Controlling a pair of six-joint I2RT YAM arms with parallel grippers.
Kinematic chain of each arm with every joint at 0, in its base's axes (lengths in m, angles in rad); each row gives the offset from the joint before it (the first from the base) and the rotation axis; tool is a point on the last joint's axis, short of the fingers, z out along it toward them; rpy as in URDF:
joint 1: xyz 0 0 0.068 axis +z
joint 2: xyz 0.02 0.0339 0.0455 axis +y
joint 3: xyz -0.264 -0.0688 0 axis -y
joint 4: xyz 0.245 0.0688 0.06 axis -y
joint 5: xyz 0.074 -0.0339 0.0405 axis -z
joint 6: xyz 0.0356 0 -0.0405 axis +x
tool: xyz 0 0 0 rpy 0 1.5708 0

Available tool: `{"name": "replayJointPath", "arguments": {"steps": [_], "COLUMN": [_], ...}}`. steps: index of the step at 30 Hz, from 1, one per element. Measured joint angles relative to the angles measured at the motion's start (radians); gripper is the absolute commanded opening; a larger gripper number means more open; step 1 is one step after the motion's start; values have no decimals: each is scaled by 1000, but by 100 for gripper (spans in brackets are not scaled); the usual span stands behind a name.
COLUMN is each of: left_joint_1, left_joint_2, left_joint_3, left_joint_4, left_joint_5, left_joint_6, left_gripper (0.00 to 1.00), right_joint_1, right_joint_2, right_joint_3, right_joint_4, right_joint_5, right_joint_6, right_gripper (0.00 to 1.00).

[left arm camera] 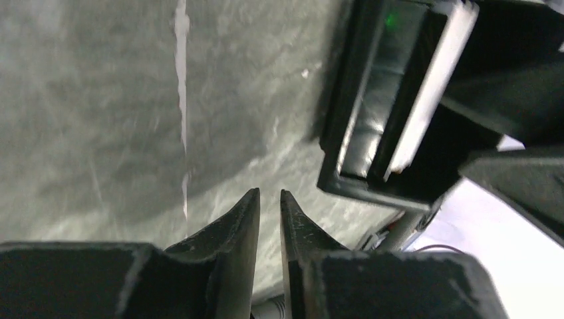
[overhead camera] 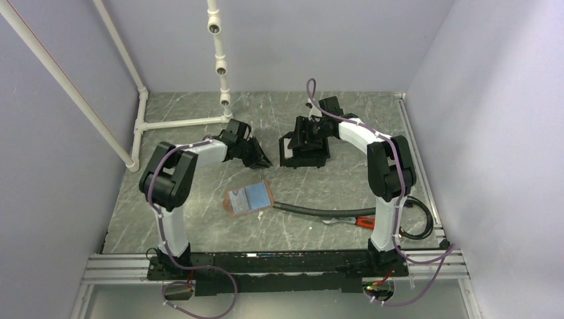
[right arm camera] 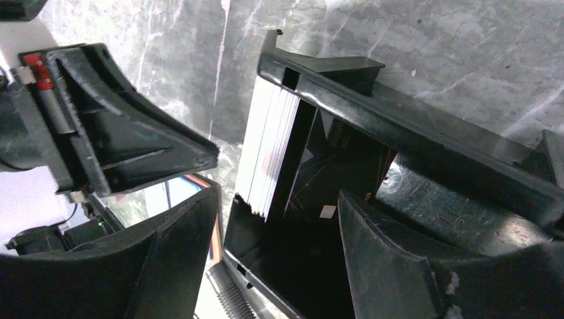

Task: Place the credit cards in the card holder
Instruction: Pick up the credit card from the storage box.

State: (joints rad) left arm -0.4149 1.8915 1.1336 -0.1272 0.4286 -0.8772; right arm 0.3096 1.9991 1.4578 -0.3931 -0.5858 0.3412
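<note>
Card holder (overhead camera: pixel 249 198): tan-brown, lying open and flat on the counter between the two arms, nearer their bases than either pincer is.
Counter (overhead camera: pixel 199 119): grey stone-look surface with pale veins, with a metal rail (overhead camera: pixel 120 266) along its near edge.
Room: plain pale lilac walls close in the left, back and right sides. A white pipe frame (overhead camera: pixel 179 123) stands in the back left corner.
Other things: a black hose (overhead camera: pixel 306 211) runs from the right to just beside the holder's right edge. A tool with an orange-red handle (overhead camera: pixel 352 221) lies by the hose.
Black box (overhead camera: pixel 304 149): sits toward the back, well apart from the holder.
Credit cards (right arm camera: pixel 266 146): a stack stands on edge inside the black box, white edges showing. A light blue face also shows on the open holder, but I cannot tell whether it is tucked into a slot.
Left pincer (left arm camera: pixel 269 194): barely open, a thin slit between the tips with nothing in it. It hangs over bare counter just left of the box, with the holder on its near side, not touching.
Right pincer (right arm camera: pixel 278 196): jaws spread wide over the box, one on each side of the stack, gripping nothing. The holder is well apart from it, nearer the bases and to its left.
</note>
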Motion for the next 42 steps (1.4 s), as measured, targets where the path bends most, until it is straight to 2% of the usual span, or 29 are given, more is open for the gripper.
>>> {"name": "replayJointPath", "arguments": {"steps": [6, 12, 18, 20, 24, 27, 36, 42], "left_joint_1": [-24, -60, -84, -87, -90, -90, -91, -91], "left_joint_2": [132, 189, 201, 201, 204, 208, 208, 208], "left_joint_3": [95, 167, 179, 179, 179, 179, 179, 177], "left_joint_4": [-5, 10, 14, 15, 20, 23, 26, 29], "left_joint_5": [-2, 5, 19, 20, 27, 32, 38, 39], "left_joint_6": [-5, -11, -27, -31, -40, -45, -45, -45], "left_gripper": [19, 19, 18, 18, 18, 18, 18, 17], "right_joint_1": [5, 11, 12, 11, 10, 10, 10, 7], "right_joint_2": [41, 51, 75, 79, 79, 77, 17, 14], "right_joint_3": [5, 12, 37, 40, 40, 37, 19, 22], "right_joint_4": [2, 2, 6, 10, 20, 33, 23, 8], "right_joint_5": [-13, -20, -24, -29, -65, -91, -67, -12], "right_joint_6": [0, 0, 1, 2, 5, 10, -3, -24], "right_gripper": [71, 72, 73, 71, 60, 58, 63, 77]}}
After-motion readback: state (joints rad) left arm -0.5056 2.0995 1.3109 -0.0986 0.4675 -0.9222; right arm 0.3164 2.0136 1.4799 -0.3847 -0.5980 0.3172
